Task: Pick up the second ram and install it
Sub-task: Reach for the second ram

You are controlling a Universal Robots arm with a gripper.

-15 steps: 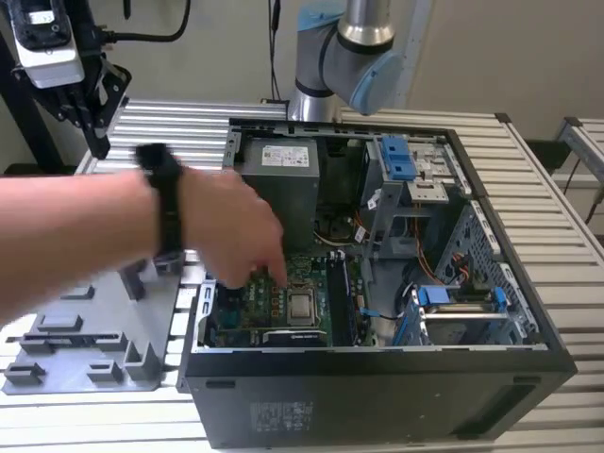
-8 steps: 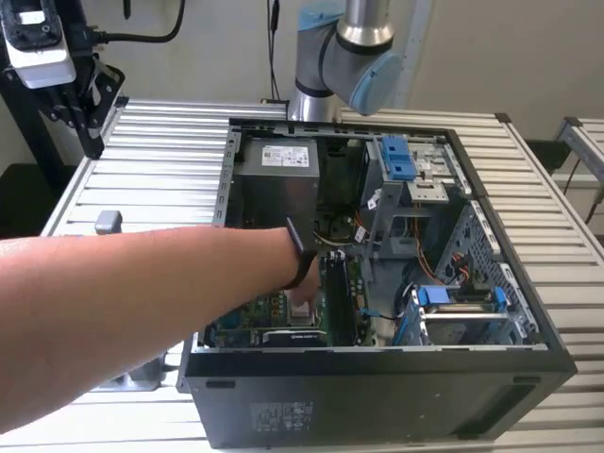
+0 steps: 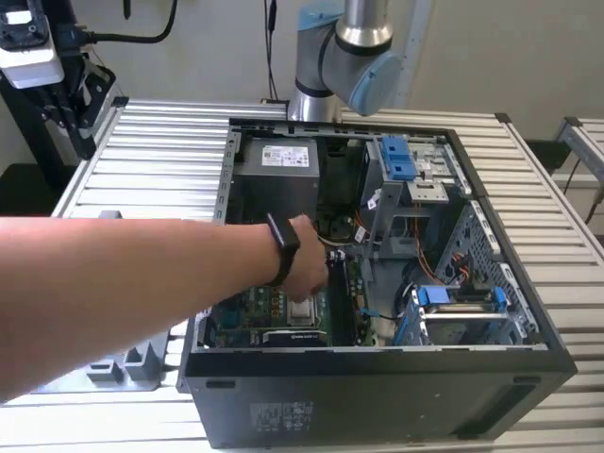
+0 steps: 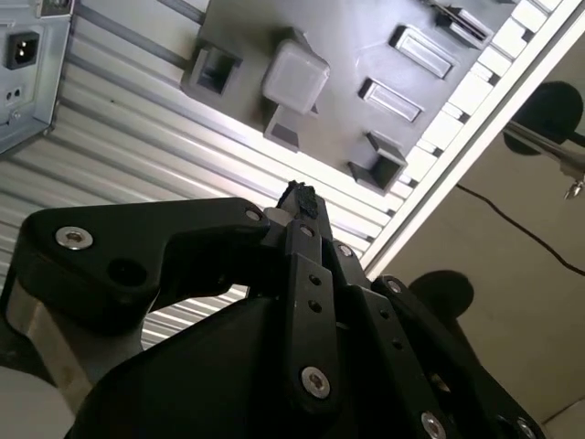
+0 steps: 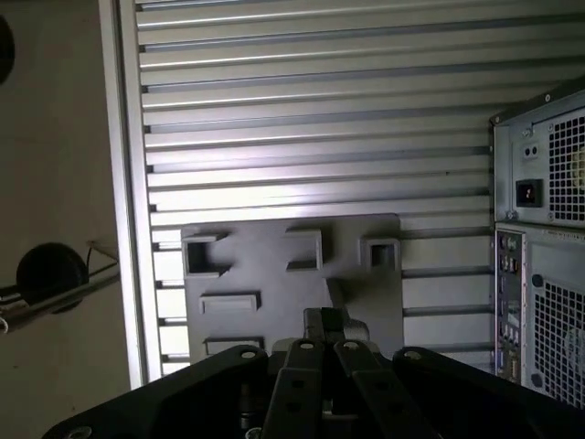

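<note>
gripper [image 4: 300,197]: jaws closed together, pointing down at grey holder tray [image 4: 347,37] directly beneath; person's hand [image 3: 304,269] inside computer case [image 3: 377,401].

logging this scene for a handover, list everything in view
computer case: one, black, side open, on the table
table: one, silver, slatted, under the case
holder tray: one, grey, on the table beside the case
person's arm: one, with a black wristband, reaching into the case
robot arm: one, grey and blue, beyond the case in the exterior view
tool: one, black, shut, pointing toward the holder tray
</note>
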